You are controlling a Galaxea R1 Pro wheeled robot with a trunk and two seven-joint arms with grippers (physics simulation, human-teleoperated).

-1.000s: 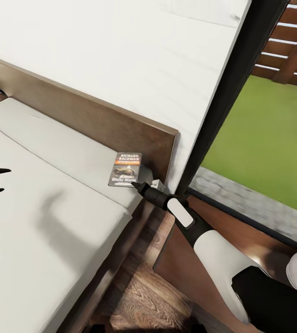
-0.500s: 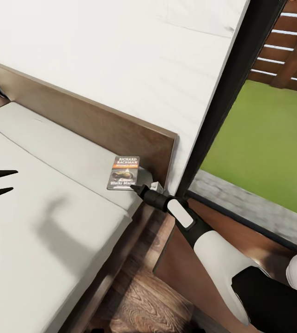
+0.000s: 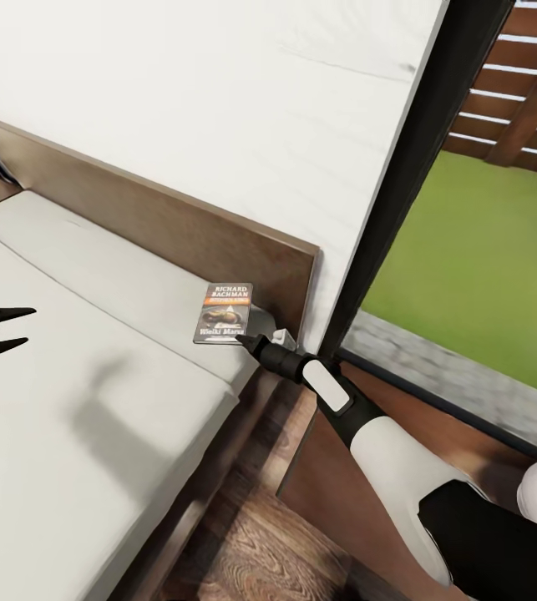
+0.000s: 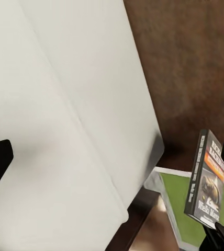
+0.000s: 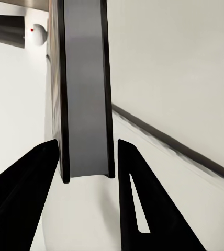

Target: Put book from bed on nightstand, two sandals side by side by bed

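Note:
The book [image 3: 225,313], dark with an orange band, stands nearly upright over the corner of the bed [image 3: 93,417], close to the headboard [image 3: 168,219]. My right gripper [image 3: 245,340] is shut on its lower edge. In the right wrist view both fingers [image 5: 23,204] press the book's [image 5: 85,104] sides. The left wrist view shows the book [image 4: 206,183] raised off the mattress. My left gripper [image 3: 27,325] hovers open over the mattress at the far left, holding nothing. The nightstand [image 3: 314,488] lies under my right arm, beside the bed. The sandals are out of view.
A white wall rises behind the headboard. A tall black window frame [image 3: 418,167] stands right of the bed, with grass and a slatted fence outside. A narrow strip of wood floor [image 3: 260,542] runs between bed and nightstand.
The book has tipped a little more upright in my right gripper. The whole view has shifted slightly, and my left gripper shows slightly further right in it.

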